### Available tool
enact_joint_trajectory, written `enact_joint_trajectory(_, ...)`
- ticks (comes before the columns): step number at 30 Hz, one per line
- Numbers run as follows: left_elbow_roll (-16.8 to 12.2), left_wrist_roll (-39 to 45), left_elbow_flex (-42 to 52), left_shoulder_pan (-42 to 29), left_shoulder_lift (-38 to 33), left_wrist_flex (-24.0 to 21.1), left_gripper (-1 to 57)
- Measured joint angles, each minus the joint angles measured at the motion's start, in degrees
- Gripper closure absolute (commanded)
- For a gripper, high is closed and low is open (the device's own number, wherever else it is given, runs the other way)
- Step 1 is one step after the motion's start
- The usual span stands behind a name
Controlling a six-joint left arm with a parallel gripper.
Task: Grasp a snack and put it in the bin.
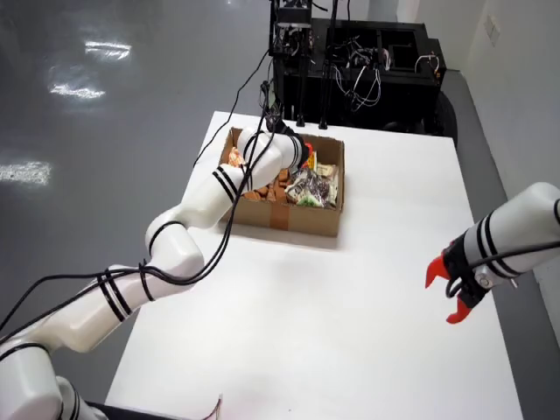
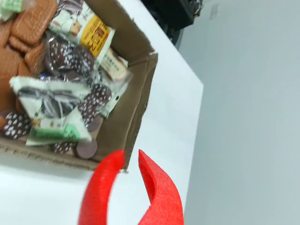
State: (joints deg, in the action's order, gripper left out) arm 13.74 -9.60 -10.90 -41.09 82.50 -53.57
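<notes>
A cardboard box (image 1: 302, 217) holds several snack packs: brown biscuits (image 1: 271, 188), a bag of dark chocolate cookies (image 1: 317, 185) and a green-and-white pack (image 2: 49, 112). My working arm reaches in from the left, and its gripper (image 1: 305, 157) hangs over the box's far side, mostly hidden by the wrist. In the wrist view the red fingers (image 2: 159, 187) stand almost together with only a narrow gap, and the gripper (image 2: 131, 157) has nothing in it. It is above the box's rim (image 2: 140, 108), near a corner.
A second arm with a red gripper (image 1: 453, 293) stays over the white table (image 1: 350, 332) at the right. Black equipment and cables (image 1: 350, 61) stand behind the table's far edge. Grey floor surrounds the table.
</notes>
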Motion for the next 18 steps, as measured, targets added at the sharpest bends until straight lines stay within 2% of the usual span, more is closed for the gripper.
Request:
enact_joint_trajectory(4,0.23,-0.13,-2.86,-1.69,0.09,-6.01,54.1)
enact_joint_trajectory(11,1.53,0.24,-7.43,-5.22,0.15,-16.39,56.4)
enact_joint_trajectory(18,1.84,0.12,-8.59,-10.30,-0.93,-21.36,56.9)
